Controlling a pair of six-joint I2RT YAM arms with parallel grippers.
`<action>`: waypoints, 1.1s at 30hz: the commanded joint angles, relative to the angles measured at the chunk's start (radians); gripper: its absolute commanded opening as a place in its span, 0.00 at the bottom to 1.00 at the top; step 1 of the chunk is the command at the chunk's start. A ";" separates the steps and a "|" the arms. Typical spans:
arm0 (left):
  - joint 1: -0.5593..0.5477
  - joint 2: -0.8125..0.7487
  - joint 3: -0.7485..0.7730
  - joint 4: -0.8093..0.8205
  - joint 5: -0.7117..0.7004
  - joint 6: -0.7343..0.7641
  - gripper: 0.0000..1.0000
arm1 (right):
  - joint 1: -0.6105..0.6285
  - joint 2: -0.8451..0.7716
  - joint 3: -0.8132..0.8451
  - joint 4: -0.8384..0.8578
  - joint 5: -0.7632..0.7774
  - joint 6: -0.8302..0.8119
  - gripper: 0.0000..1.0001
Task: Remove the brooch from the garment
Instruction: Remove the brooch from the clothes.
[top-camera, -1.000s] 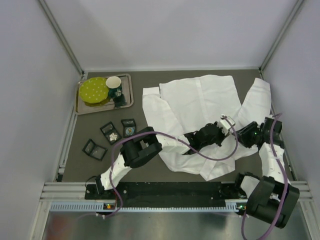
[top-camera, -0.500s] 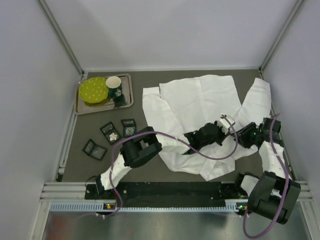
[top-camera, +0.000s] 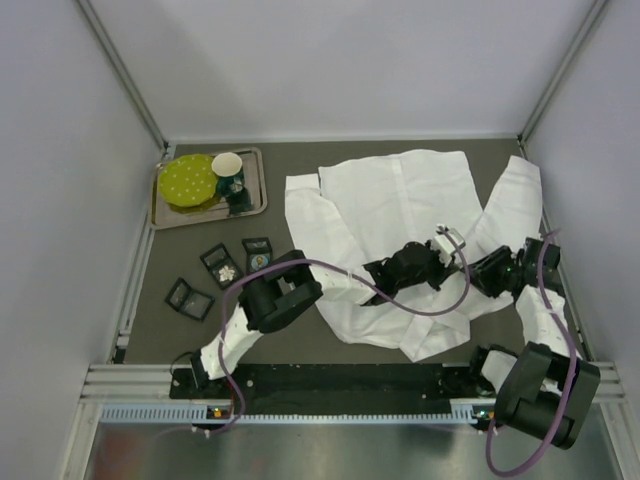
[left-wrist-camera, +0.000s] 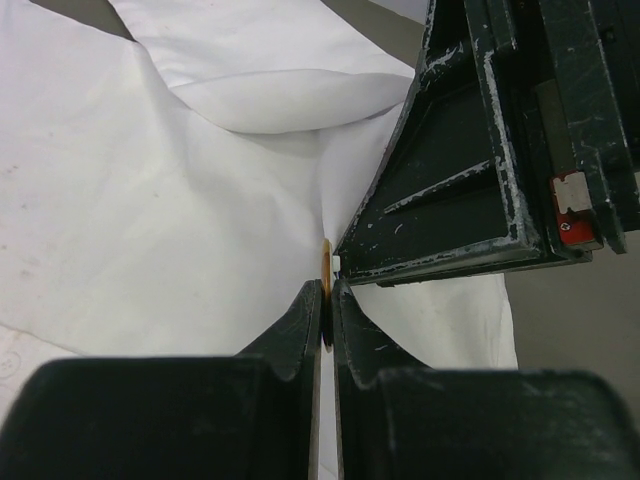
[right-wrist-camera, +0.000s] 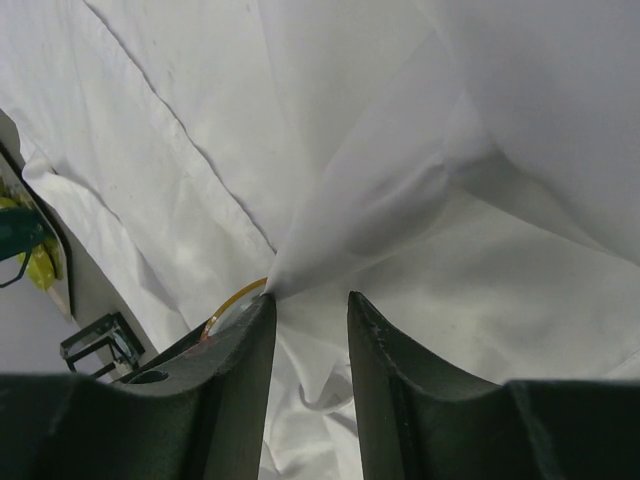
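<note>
While the white shirt (top-camera: 390, 195) lay spread and creased over the centre and right of the dark desk (top-camera: 170, 255) in the overhead view, both arms met over its lower middle, just right of centre in the frame. The left gripper (left-wrist-camera: 325, 300) was closed almost completely, and its two fingertips pinched the thin gold edge of the brooch (left-wrist-camera: 325, 262), which showed as a narrow sliver standing on end near the centre of the left wrist view. Cloth rose in a soft fold right against the brooch. One black finger of the right gripper (right-wrist-camera: 310, 305) filled the upper right of that same view, its tip edge lying close beside the brooch.

From the right wrist view, the right gripper's fingers stood apart with a clear gap, nothing clamped between them. A peak of shirt cloth was drawn toward the tip of the finger on the left of the frame, and a curved gold rim of the brooch showed just beside it.

At the upper left of the overhead view sat a metal tray (top-camera: 200, 222) carrying a green plate (top-camera: 188, 180) and a cup (top-camera: 228, 165). Below the tray, three small black boxes (top-camera: 220, 265) lay on the desk, clear of the shirt.
</note>
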 joint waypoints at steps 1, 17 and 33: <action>-0.012 -0.053 -0.007 0.060 0.156 -0.022 0.00 | -0.004 -0.019 0.021 0.104 -0.039 0.031 0.36; -0.008 -0.008 0.054 0.011 0.329 -0.051 0.00 | 0.070 -0.068 0.012 0.234 -0.062 0.004 0.36; -0.002 -0.011 -0.034 0.041 0.455 -0.064 0.00 | 0.093 -0.082 0.039 0.314 -0.124 0.033 0.36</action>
